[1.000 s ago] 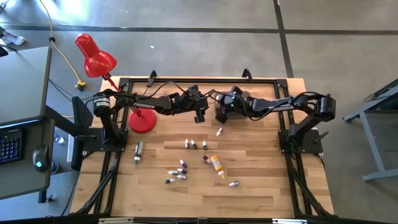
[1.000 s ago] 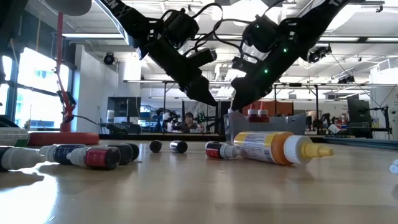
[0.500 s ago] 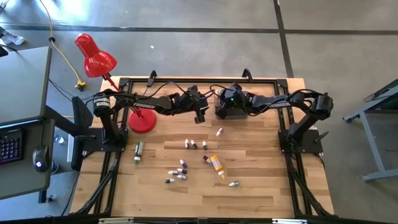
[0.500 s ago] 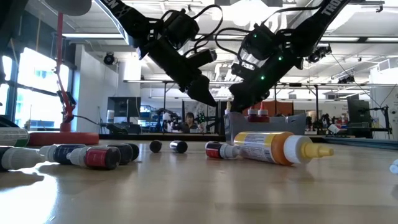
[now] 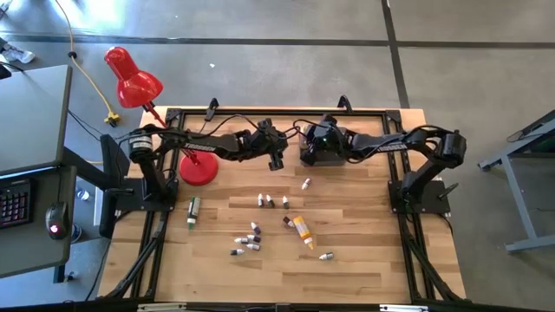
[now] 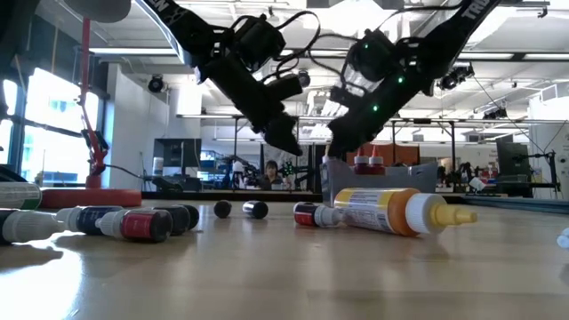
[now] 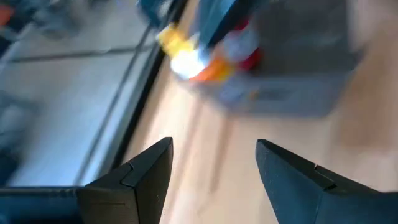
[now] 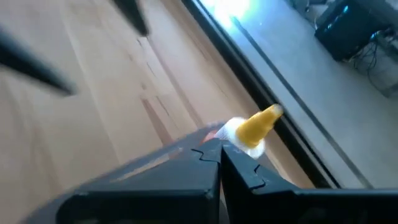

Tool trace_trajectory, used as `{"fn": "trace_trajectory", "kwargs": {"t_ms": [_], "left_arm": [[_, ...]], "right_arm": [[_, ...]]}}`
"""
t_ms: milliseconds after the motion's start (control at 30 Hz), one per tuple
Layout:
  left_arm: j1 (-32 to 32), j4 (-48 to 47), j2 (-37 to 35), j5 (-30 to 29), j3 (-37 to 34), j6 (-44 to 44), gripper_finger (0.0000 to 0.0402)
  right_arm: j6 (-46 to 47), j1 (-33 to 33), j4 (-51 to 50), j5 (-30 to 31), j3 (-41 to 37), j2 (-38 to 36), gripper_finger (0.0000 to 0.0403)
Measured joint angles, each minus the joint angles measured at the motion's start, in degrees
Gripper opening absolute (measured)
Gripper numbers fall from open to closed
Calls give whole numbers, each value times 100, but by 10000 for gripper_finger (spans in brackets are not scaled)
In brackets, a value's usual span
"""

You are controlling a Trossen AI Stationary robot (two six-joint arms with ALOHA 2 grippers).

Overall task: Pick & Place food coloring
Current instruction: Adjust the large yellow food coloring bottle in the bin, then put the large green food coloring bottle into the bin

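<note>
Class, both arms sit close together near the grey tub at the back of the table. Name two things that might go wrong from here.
1. The open left gripper and the shut right gripper hang close together beside the grey rectangular tub; they might collide.
2. The large yellow squeeze bottle lies on its side among small bottles; a clumsy grasp may roll it.

Grey concrete floor (image 5: 260,22), grey desk (image 5: 35,165) with keyboard, bright window (image 6: 40,142), ceiling lights (image 6: 356,7)
</note>
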Motion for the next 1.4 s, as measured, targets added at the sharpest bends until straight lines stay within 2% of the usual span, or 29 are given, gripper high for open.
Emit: {"fn": "trace_trajectory", "kwargs": {"t_ms": [67,133,267,433,533,667,833,1033,1133,1233,1400], "left_arm": [[2,-382,-193,-540,36,24,225],[14,-1084,-500,-701,112,-24,225],[6,-2541,-1231,-623,313,-454,225],[2,-4379,-2404,-433,516,-1753,225],[7,-5564,-3059,-36,516,-2917,225],[4,-6928,-3709,865,514,-4446,225],[2,-8177,-3997,1689,505,-5529,225],[-116,-8122,-3932,2861,-72,-6289,225],[-538,-8139,-3850,3131,-677,-6884,225],[-1105,-8066,-3852,3522,-1389,-8052,225],[-1705,-6883,-3847,4264,-2459,-8728,225]], "right_arm": [[-19,99,-24,70,0,-194,0],[-26,202,-79,89,0,-414,0],[-24,465,-282,-5,0,-890,0],[-70,981,-255,6,2,-1227,0],[-355,1313,-228,145,0,-1275,0],[-710,1632,-160,567,0,-1318,0],[-936,1760,-125,1065,0,-1334,0],[-1276,1716,66,1074,0,-1334,0],[-1415,1658,278,1076,0,-1334,0],[-1423,1599,341,1065,0,-1338,0],[-1406,1528,299,1056,0,-1338,0]]}}
